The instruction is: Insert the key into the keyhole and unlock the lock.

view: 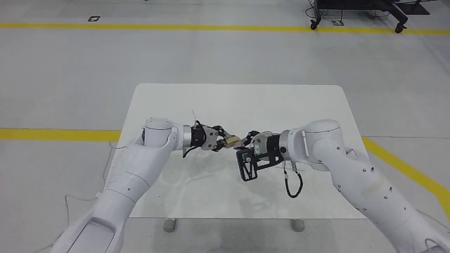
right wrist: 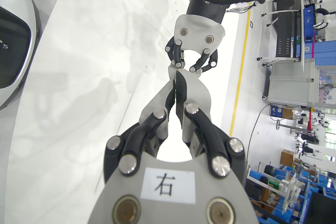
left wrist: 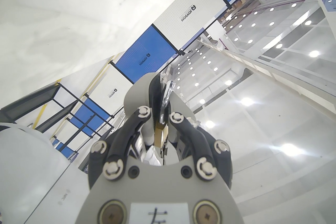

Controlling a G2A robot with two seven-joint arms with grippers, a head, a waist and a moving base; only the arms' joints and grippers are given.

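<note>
White table [view: 281, 105], yellow floor lines [view: 211, 27]; left pincer [view: 224, 139] grips brass lock [left wrist: 160, 134], right pincer [right wrist: 176, 79] clenched

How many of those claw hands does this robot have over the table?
2. The left gripper is above the middle of the table, shut on a brass lock. The right gripper faces it tip to tip, fingers pressed together. None seems hidden.

Your top cam looks down on table [view: 232, 102]; right wrist cam closely faces left gripper [right wrist: 183, 69], shared with top
</note>
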